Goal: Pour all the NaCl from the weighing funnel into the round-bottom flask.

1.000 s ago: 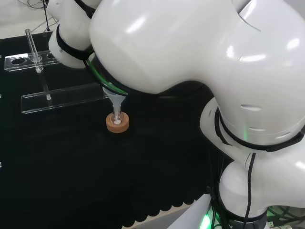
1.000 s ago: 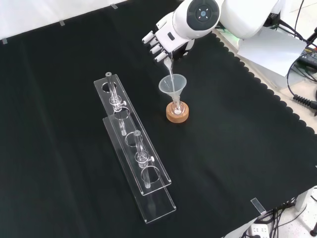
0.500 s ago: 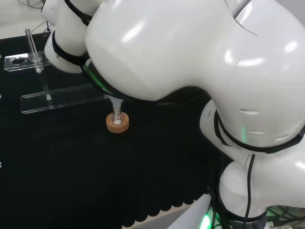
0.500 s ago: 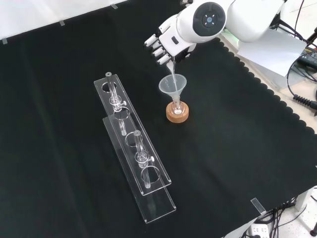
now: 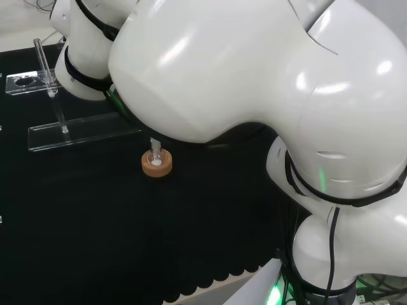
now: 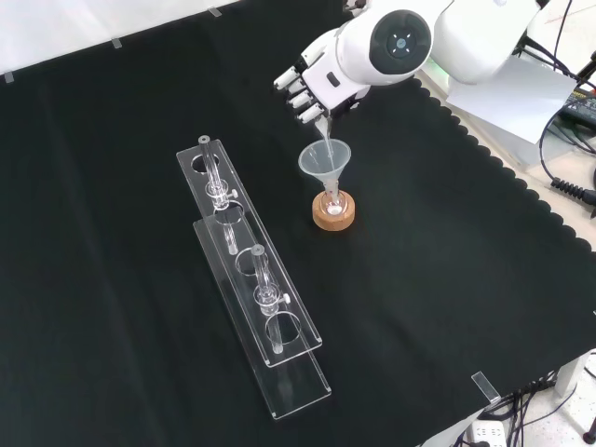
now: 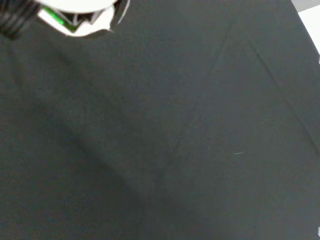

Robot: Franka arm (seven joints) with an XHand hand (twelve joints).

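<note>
Curled fingers of the black-and-white robot hand [image 6: 312, 82] pinch a slender clear weighing funnel [image 6: 323, 130] by its upper end — light, fragile, slippery — over the conical clear funnel [image 6: 324, 162] just below.

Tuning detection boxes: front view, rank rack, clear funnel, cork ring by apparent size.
1. Rack, by far the largest.
2. Clear funnel.
3. Cork ring, close to the funnel's mouth in width, but clearly smaller overall.

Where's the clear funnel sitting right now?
In the front view the clear funnel stands upright over the cork ring, right of the clear racks, directly below the hand.
</note>
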